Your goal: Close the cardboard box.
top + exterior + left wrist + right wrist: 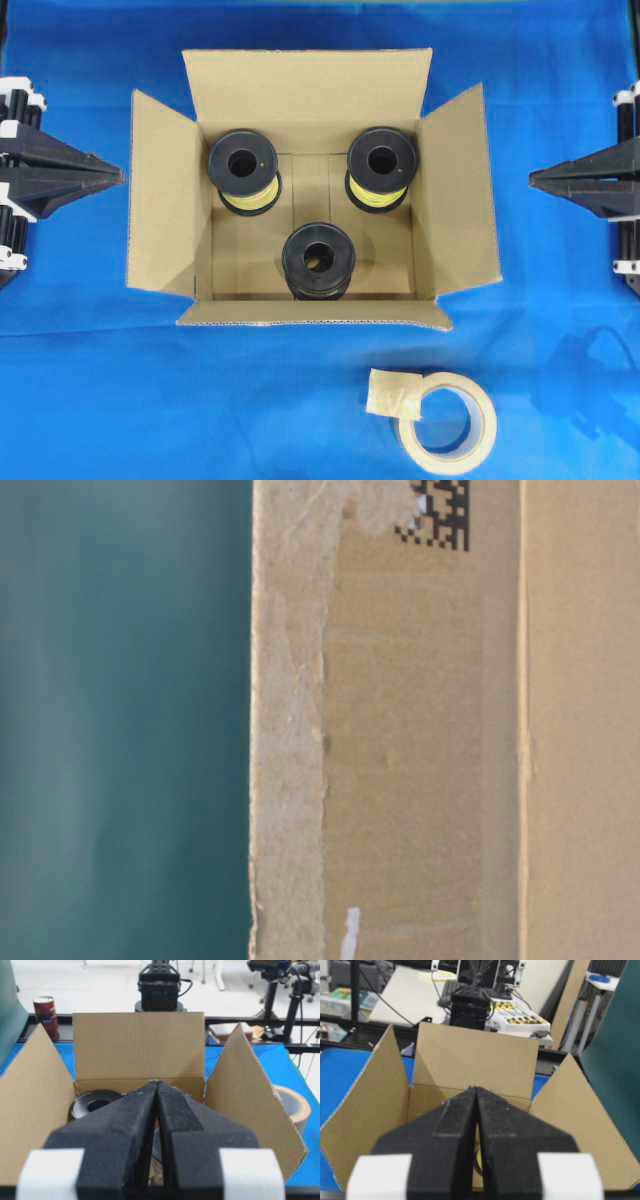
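The large brown corrugated cardboard box (312, 190) sits in the middle of the blue cloth-covered table (100, 400), a little toward the far side in the overhead view, with all four flaps standing open and splayed outward. Inside it stand three black plastic spools: one wound with yellow wire at the far left (243, 170), another with yellow wire at the far right (380, 167), and a third, dark one (319, 260) nearer the front, between and below the other two.

The left gripper (118, 177) hangs over the left edge of the table, its tip just beside the box's left flap without visibly touching it. Its black foam-padded fingers (125, 1125) are pressed together with nothing between them. The right gripper (533, 179) sits opposite, a little apart from the right flap, and its padded fingers (450, 1130) likewise meet at the tip, holding nothing.

On the cloth in front of the box, well apart from both arms, lies a beige roll of tape (447, 420) with a loose end of tape folded back at its upper left.

The table-level view is filled by a close stretch of the box's outer wall (400, 760), showing a black square code (440, 515) at the top and patches of torn paper.
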Motion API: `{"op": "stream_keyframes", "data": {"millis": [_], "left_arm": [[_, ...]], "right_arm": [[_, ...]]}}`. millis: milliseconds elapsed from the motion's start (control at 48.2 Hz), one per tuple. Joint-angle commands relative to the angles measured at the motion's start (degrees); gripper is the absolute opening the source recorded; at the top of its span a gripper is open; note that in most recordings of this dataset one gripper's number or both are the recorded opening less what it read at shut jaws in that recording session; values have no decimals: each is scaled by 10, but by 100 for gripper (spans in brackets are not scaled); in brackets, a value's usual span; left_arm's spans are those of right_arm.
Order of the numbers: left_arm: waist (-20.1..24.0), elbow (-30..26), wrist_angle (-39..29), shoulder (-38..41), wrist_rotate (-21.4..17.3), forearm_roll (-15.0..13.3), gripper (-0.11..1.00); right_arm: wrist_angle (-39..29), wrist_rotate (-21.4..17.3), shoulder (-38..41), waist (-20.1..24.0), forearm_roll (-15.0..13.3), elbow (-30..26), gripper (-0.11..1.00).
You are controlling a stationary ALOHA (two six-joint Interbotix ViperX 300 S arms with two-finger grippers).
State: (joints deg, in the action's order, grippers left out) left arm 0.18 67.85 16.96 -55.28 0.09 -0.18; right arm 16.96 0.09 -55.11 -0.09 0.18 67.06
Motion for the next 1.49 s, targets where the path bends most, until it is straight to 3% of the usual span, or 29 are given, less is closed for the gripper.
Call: {"op": "stream_keyframes", "data": {"millis": [0, 228, 436, 726, 995, 1472], "left_arm": [[-5, -8, -18, -7, -5, -16, 0], [-5, -4, -108, -68, -5, -16, 0], [-5, 30, -163, -114, -5, -16, 0], [-5, 77, -158, -95, 3, -18, 0], [-5, 115, -119, -62, 11, -20, 0], [-5, 115, -47, -28, 17, -20, 0]], "right_arm": [[-1, -4, 1, 0, 0, -9, 0], [-82, -11, -31, 0, 8, -18, 0], [-131, -11, -41, -2, 22, 10, 0], [-86, -11, 6, -5, 43, 73, 0], [10, -11, 98, -5, 69, 109, 0], [44, -11, 146, -6, 74, 89, 0]]}}
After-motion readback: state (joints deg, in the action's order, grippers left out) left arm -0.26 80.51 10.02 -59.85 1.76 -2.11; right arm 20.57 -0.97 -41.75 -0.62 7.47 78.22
